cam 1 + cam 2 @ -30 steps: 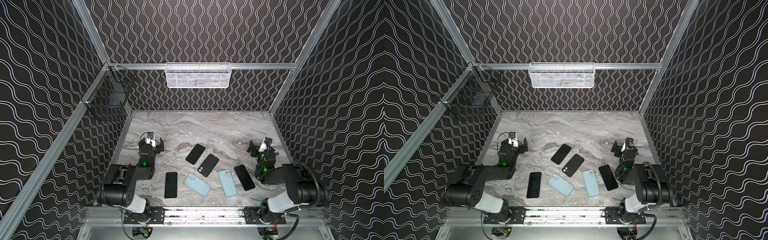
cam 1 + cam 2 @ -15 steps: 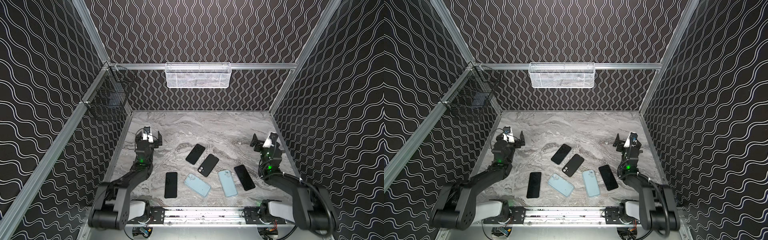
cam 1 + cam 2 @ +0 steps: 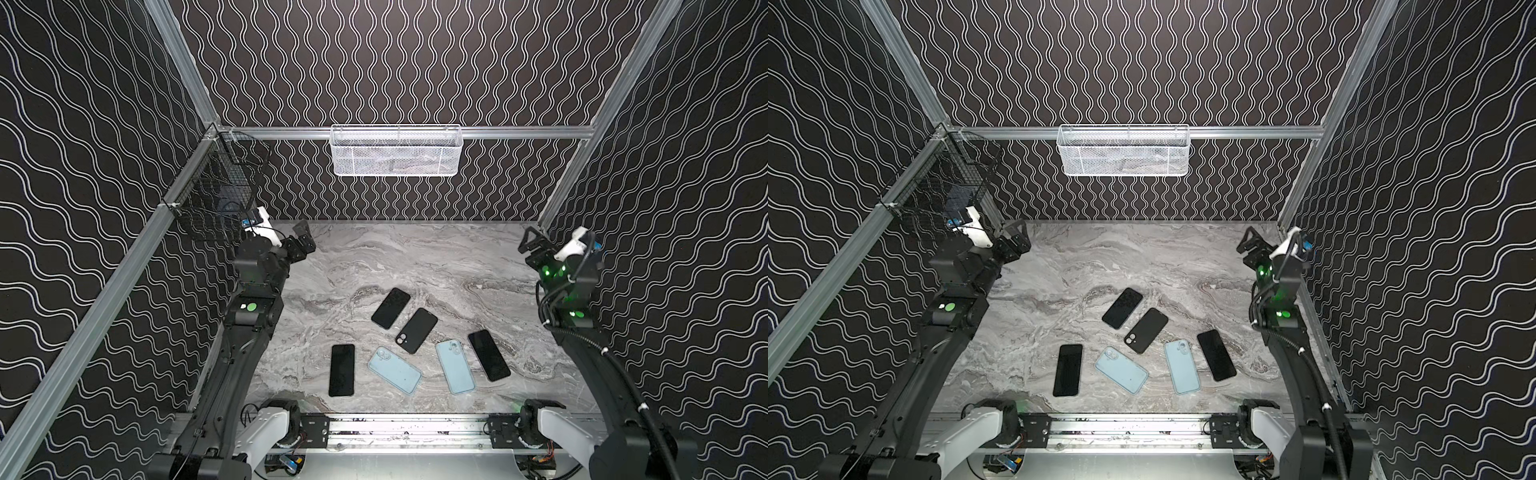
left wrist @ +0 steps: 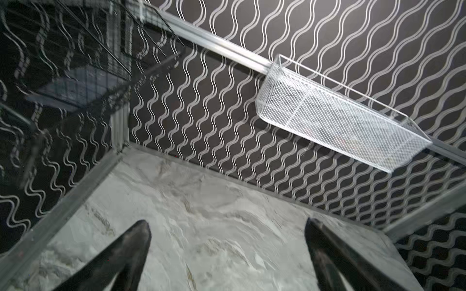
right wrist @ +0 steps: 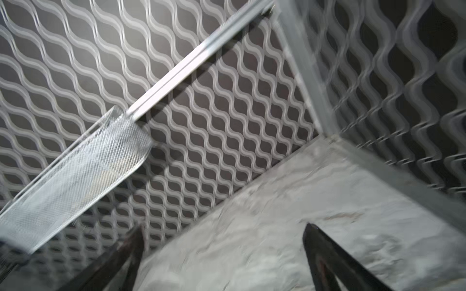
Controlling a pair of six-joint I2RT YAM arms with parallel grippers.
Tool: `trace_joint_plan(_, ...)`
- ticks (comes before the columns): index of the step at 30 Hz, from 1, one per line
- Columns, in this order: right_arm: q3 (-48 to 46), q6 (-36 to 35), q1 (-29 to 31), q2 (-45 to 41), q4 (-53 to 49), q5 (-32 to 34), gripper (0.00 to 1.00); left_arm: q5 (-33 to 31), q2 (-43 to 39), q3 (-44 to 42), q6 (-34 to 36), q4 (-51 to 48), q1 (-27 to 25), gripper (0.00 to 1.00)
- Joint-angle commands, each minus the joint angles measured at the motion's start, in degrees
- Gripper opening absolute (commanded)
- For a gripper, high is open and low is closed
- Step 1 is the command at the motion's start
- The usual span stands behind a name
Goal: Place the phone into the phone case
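A flat black rectangular phone (image 3: 342, 370) lies screen-up near the front of the grey marbled tabletop (image 3: 415, 257), just beside a pale-blue rectangular phone case (image 3: 395, 370); a second pale-blue case (image 3: 455, 366), a matte black case with camera holes (image 3: 417, 331), a black phone farther back (image 3: 390, 308) and a black phone at the right (image 3: 488, 355) lie close around them. The left pincer (image 3: 305, 237) and the right pincer (image 3: 535, 247) hang raised near the back corners, well apart from the phones, each spread wide and gripping nothing. A white mesh basket (image 3: 395, 150) hangs on the back wall.
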Motion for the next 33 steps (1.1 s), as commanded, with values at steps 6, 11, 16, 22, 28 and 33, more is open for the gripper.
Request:
trace_joint_plan(6, 3.43, 5.37, -0.22, -2.32, -16.26, 0.53, 1.00, 16.30, -3.69, -2.67, -0.29, -0.88, -1.14, 0.99)
trace_joint_plan(11, 2.36, 2.94, -0.49, -5.29, -20.36, -2.96, 1.00, 18.16, -0.70, 0.50, 4.65, -6.64, -6.18, 0.98)
trace_joint_plan(16, 2.25, -0.48, -0.49, -5.04, -21.02, -9.90, 1.00, 18.02, 7.03, 4.73, 7.61, -13.88, -11.53, 0.92)
trace_joint_plan(22, 3.94, -1.68, -0.15, -0.56, -23.78, -20.50, 1.00, 13.08, 14.03, 9.12, 12.59, -23.03, -16.97, 0.89)
trace_joint_plan(28, 7.05, -6.83, 10.63, 6.35, -29.79, -13.63, 1.00, 4.20, 19.94, 11.35, 15.88, -28.32, -22.46, 0.90)
trace_joint_plan(33, 13.50, -11.19, 18.57, 12.50, -36.12, -11.16, 1.00, 4.94, 23.44, 10.99, 10.75, -27.49, -21.64, 0.91)
